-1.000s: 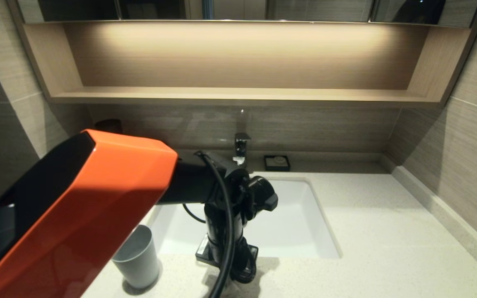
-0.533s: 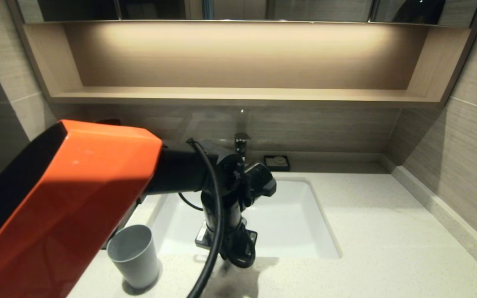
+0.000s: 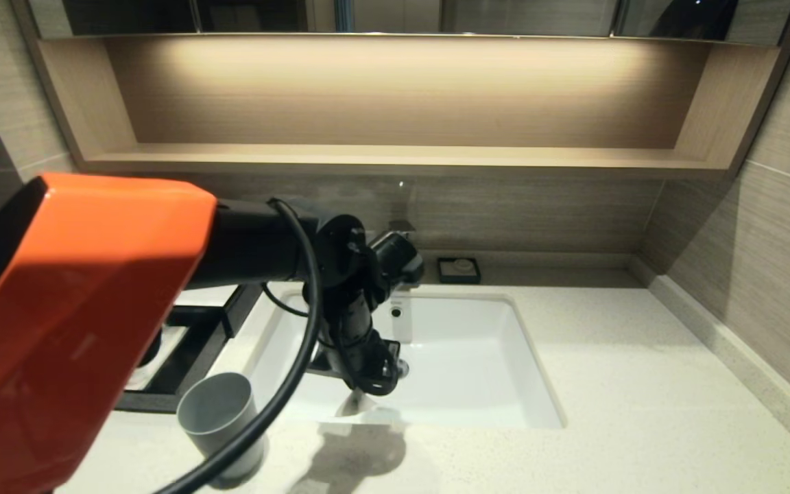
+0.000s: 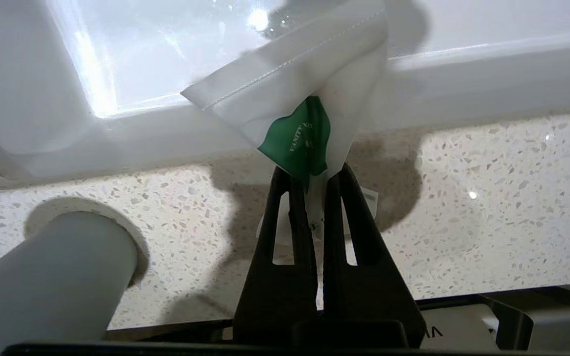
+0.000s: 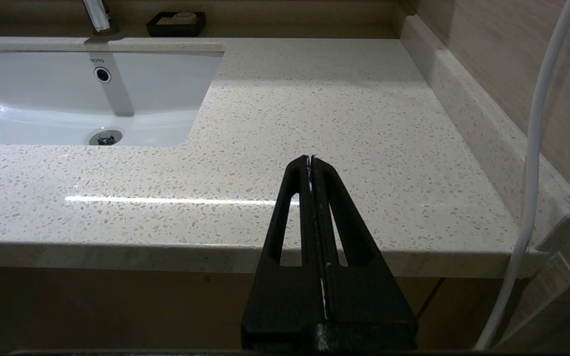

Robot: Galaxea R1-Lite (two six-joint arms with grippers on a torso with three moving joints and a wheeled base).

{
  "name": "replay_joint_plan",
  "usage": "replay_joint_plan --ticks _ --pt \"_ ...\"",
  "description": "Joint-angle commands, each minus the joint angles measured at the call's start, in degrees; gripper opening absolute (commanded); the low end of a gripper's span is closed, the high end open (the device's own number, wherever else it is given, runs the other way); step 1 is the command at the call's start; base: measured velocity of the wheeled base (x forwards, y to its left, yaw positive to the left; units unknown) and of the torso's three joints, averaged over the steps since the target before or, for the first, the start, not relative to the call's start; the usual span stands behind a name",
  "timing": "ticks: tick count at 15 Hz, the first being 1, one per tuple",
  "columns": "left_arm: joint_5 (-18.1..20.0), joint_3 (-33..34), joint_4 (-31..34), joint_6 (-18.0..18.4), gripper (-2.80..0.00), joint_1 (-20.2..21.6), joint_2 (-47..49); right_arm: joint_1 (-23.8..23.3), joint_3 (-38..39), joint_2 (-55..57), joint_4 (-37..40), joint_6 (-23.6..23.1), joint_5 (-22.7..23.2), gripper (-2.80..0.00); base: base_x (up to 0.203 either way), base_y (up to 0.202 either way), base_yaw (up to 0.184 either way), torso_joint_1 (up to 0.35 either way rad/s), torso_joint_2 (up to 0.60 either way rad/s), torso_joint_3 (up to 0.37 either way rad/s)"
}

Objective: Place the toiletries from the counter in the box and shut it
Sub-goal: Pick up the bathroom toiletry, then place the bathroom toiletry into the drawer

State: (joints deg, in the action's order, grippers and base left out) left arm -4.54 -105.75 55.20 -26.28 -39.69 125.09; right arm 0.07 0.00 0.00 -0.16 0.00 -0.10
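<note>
Above speckled counter [image 4: 463, 222]: left hand [image 4: 314, 173] pinching sachet [image 4: 295, 94]; tiled walls.

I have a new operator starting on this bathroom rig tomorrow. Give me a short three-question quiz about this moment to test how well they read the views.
1. True or false: the left claw is shut on a sachet with a green label.
2. Multiple choice: by the head view, the grey cup stands (A) in the sink, (B) on the counter left of the sink, (C) on the wooden shelf.
3. Fill in: the right claw hovers at the counter's front edge, shut and holding ____.

Key: 1 true; 2 B; 3 nothing.
</note>
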Motion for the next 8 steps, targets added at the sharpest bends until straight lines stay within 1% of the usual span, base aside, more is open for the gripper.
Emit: replay_joint_plan --ticks 1,5,8 --pt "-1.0 -0.7 0.0 -0.2 -2.80 1.6 -1.3 0.0 0.0 0.0 0.0 0.0 0.0 -2.80 0.000 0.000 0.000 0.000 0.00 0.000" --pt "-1.6 -4.5 -0.3 0.0 -2.80 3.0 -2.3 0.0 0.0 -0.1 0.0 0.0 0.0 -2.80 0.000 0.000 0.000 0.000 0.00 0.000" --pt "-6.1 -4.5 -3.0 0.6 -2.80 5.3 -3.7 0.0 0.0 0.0 0.0 0.0 0.0 -2.80 0.000 0.000 0.000 0.000 0.00 0.000"
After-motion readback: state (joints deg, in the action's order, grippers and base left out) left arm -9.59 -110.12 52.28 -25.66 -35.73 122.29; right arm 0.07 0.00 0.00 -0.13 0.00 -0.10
